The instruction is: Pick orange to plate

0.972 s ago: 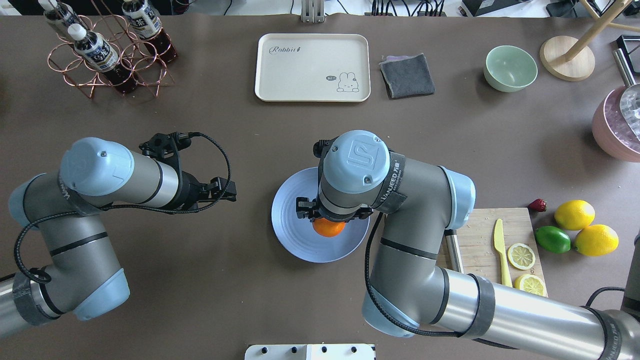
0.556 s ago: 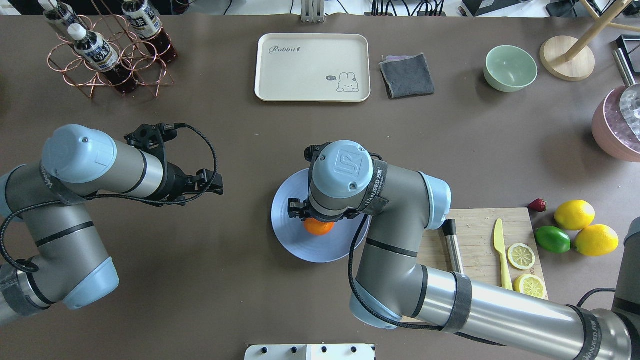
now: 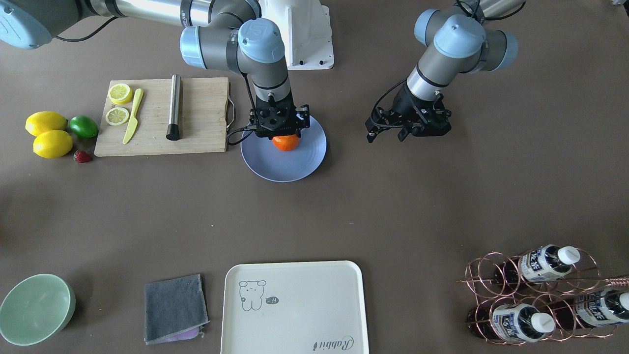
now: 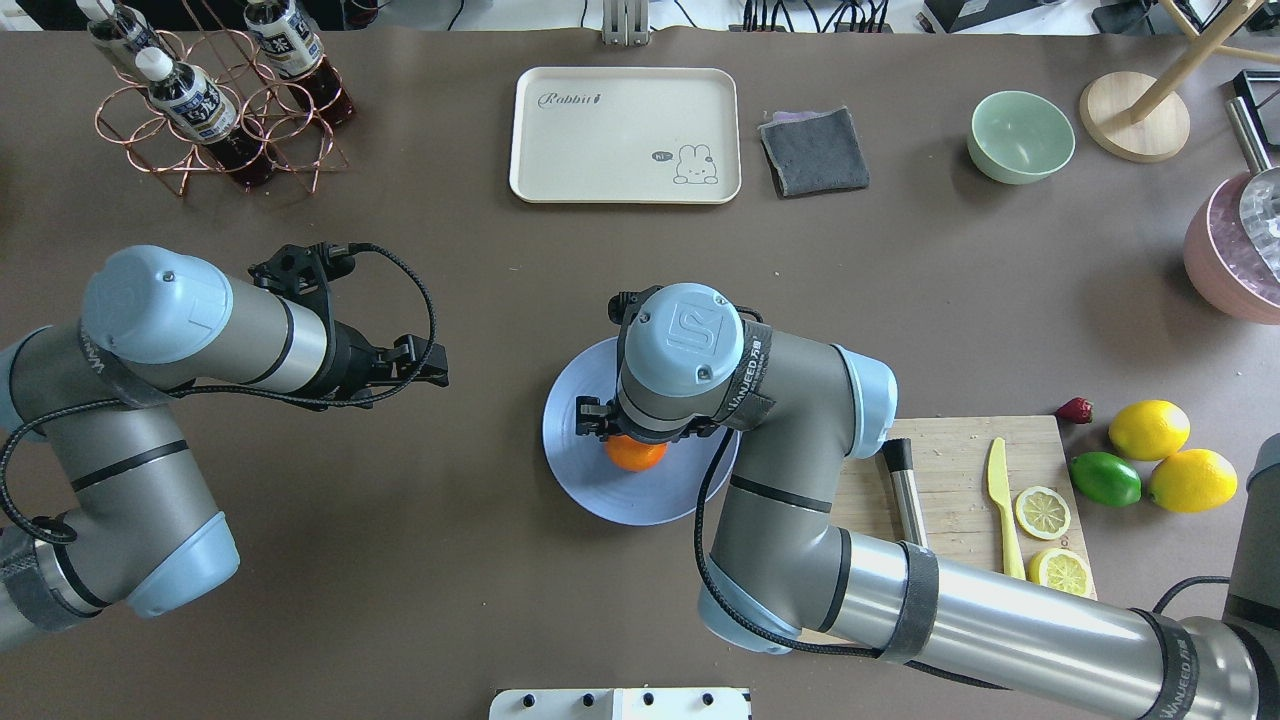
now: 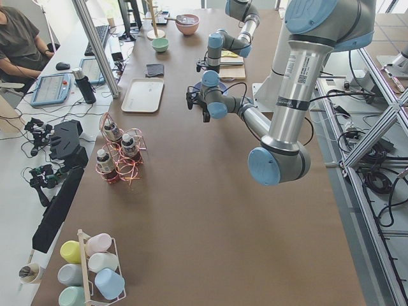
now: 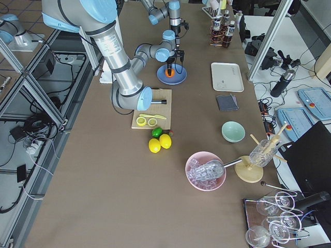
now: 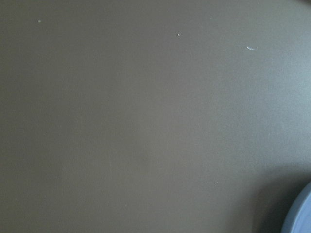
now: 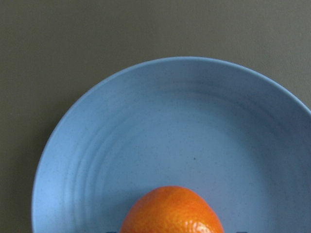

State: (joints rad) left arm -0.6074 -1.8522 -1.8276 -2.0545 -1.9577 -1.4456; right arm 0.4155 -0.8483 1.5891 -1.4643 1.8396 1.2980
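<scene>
The orange (image 4: 636,455) sits low over the middle of the periwinkle-blue plate (image 4: 600,495), and I cannot tell whether it touches the surface. My right gripper (image 3: 285,136) points straight down and is opening around the orange (image 3: 285,143); its wrist hides the fingers from overhead. The right wrist view shows the orange (image 8: 172,211) at the bottom edge with the plate (image 8: 146,121) spread under it. My left gripper (image 4: 438,365) hovers open and empty over bare table left of the plate. A sliver of the plate's rim (image 7: 303,213) shows in the left wrist view.
A wooden cutting board (image 4: 950,470) with a yellow knife, lemon slices and a metal muddler lies right of the plate. Two lemons (image 4: 1150,428) and a lime (image 4: 1105,478) sit beyond it. The cream tray (image 4: 625,135), grey cloth (image 4: 815,150), green bowl (image 4: 1020,135) and bottle rack (image 4: 215,100) line the far side.
My right arm lowered the orange toward the plate, then almost stopped. My left arm drew back to the left, away from the plate.
</scene>
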